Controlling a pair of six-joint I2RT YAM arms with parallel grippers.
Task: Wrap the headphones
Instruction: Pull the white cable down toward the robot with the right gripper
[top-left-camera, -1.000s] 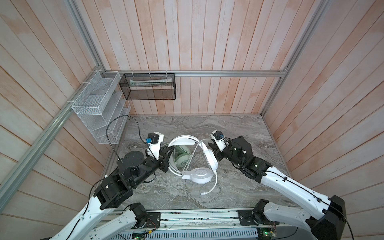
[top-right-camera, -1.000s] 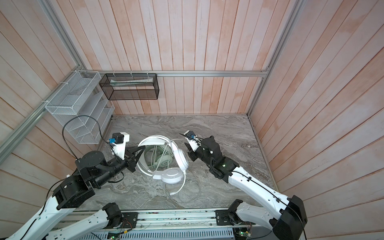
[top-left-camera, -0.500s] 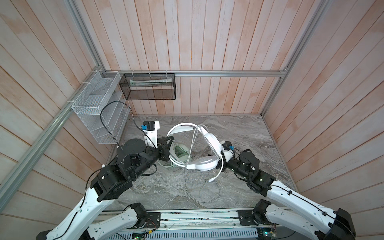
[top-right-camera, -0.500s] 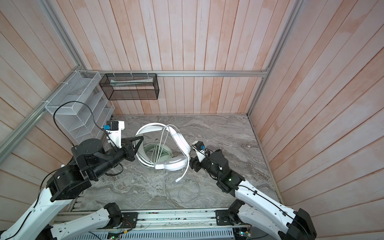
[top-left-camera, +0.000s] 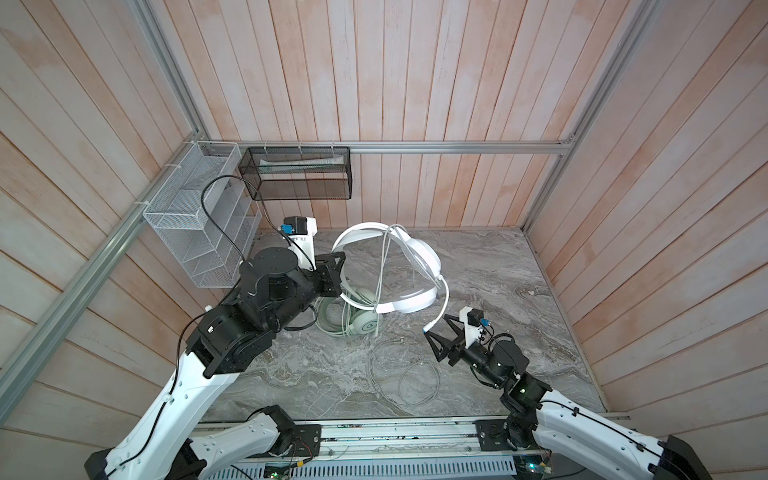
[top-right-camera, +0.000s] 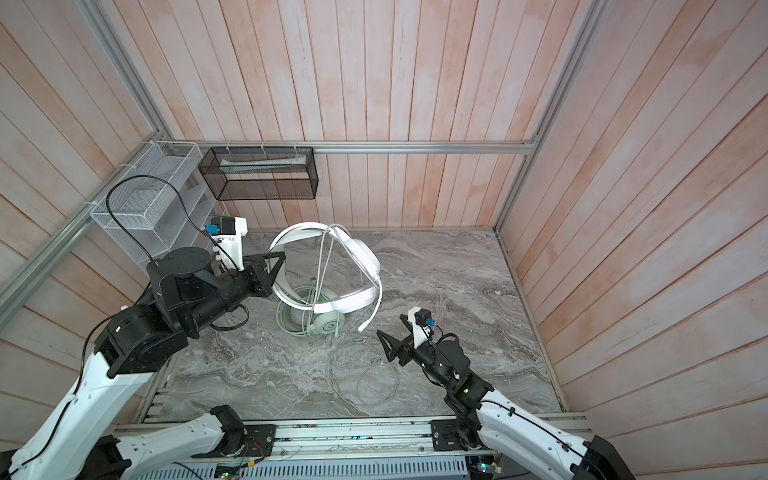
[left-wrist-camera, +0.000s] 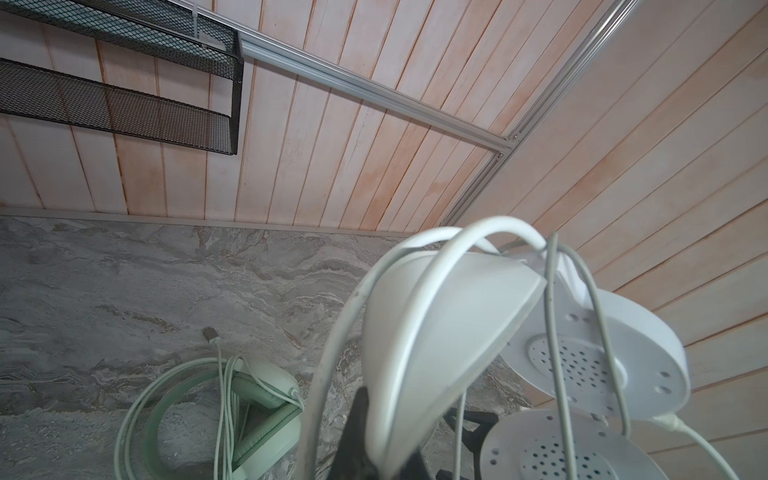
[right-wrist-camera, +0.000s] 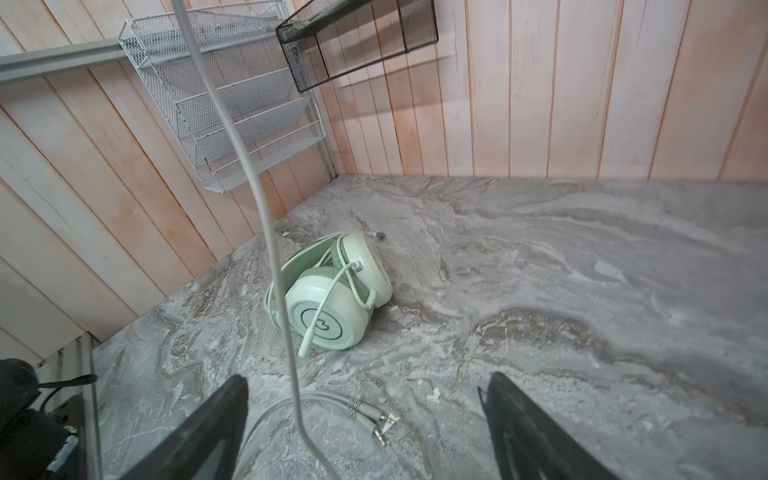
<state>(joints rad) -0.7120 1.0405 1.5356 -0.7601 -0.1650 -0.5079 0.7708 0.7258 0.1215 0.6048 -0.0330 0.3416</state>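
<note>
Fingers (right-wrist-camera: 208, 424) on the right gripper (top-left-camera: 437, 327) spread wide and empty, what looks like the white headset's cable dangling between them. Left gripper (top-left-camera: 338, 272) clamps the band of the white headset (top-left-camera: 419, 257), hoisted at twelve o'clock from the mint headset (top-left-camera: 363, 326) lying on the table (top-left-camera: 519, 291).

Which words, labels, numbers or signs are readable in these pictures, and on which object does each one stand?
No text reads clearly anywhere.
On the mint-green headphones: a dark green ringed logo on the cup, a symbol only, no letters.
On the white camera mount at the left wrist: small dark marks, too blurred to read.
</note>
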